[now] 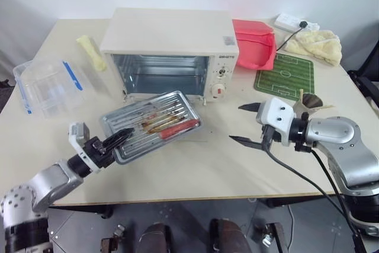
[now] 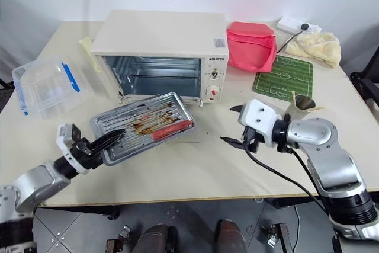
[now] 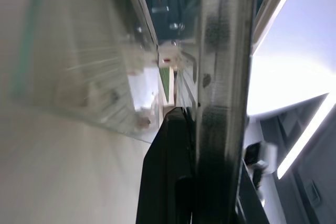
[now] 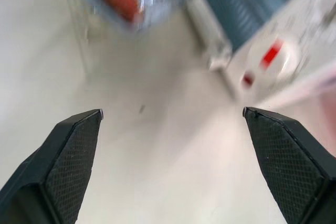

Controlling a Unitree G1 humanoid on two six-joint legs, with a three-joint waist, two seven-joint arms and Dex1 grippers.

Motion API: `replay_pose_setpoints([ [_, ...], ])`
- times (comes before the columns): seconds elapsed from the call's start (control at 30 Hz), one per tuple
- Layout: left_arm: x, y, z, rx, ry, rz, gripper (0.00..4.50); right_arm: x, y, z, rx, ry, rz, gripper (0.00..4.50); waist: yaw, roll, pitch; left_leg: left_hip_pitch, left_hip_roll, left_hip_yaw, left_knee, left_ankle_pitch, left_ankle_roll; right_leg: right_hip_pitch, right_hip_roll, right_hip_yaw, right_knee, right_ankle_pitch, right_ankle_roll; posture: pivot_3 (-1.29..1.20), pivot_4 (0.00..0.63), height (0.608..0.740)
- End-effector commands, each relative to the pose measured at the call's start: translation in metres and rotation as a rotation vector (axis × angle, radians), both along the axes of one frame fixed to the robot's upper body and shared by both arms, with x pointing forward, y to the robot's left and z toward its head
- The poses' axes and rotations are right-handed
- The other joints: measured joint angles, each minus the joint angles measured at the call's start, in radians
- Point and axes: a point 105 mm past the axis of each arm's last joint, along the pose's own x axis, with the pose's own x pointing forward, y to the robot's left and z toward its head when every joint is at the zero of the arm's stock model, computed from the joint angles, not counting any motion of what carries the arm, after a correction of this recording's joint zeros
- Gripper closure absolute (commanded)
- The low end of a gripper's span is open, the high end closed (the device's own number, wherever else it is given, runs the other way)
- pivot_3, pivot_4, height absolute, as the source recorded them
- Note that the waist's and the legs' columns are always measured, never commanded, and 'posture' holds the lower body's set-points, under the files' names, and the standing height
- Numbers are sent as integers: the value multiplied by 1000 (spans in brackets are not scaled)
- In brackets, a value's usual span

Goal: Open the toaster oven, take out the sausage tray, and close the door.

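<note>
Left eye view: left tool [image 1: 121,136] grips sausage tray [image 1: 151,124].

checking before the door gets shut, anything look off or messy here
The sausage tray is streaked with brown grease and sits askew, its far edge over the open door, held at one corner by the left gripper. Nothing looks spilled on the table.

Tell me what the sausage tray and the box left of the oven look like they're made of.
The sausage tray looks like bare metal: silvery, reflective, ridged bottom with brown stains. The box looks like clear plastic: you can see the table through it, and it has blue clips.
</note>
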Motion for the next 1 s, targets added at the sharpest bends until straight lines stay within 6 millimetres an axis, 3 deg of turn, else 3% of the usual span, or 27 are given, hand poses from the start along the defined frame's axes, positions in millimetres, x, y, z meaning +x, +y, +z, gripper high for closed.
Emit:
replay_pose_setpoints([
  [0.03, -8, 4, 16, -16, -78, 45, 4500, -1, -4, 6, -18, -51, 7, 203, 0, 0, 0, 0, 0, 0, 0, 0, 0, 0, 0, 0, 0, 0, 0, 0, 150, 740],
  [0.1, -13, 8, 14, -16, -76, 84, 4500, 0, -4, 0, -34, -45, 23, 652, 0, 0, 0, 0, 0, 0, 0, 0, 0, 0, 0, 0, 0, 0, 0, 0, 150, 740],
  [0.33, -28, 26, 9, -40, -73, 236, 4500, 15, -3, -21, -41, -23, 24, 2986, 2, 0, 0, 4, 0, 0, 0, 0, 1, 8, 0, -1, -7, 0, -1, 0, 150, 740],
  [0.47, -45, 33, 6, -32, -70, 323, 4500, 22, 11, -37, -31, -5, 62, 4424, -1, 0, 0, 7, 0, 0, -1, -1, 1, 12, 0, 0, -8, 0, -1, 0, 150, 740],
  [0.83, -76, 49, 0, -49, -59, 508, 4500, 40, 55, -52, 21, -6, 154, 4467, -2, 1, 1, 11, 1, 1, -5, -1, 1, 14, 0, 0, -10, -1, -3, 0, 150, 740],
  [1.0, -86, 59, -2, -54, -51, 604, 4500, 43, 77, -46, 71, -17, 201, 4467, -3, 1, 1, 11, 1, 2, -5, -1, 1, 14, 0, 0, -11, -1, -3, 0, 150, 740],
])
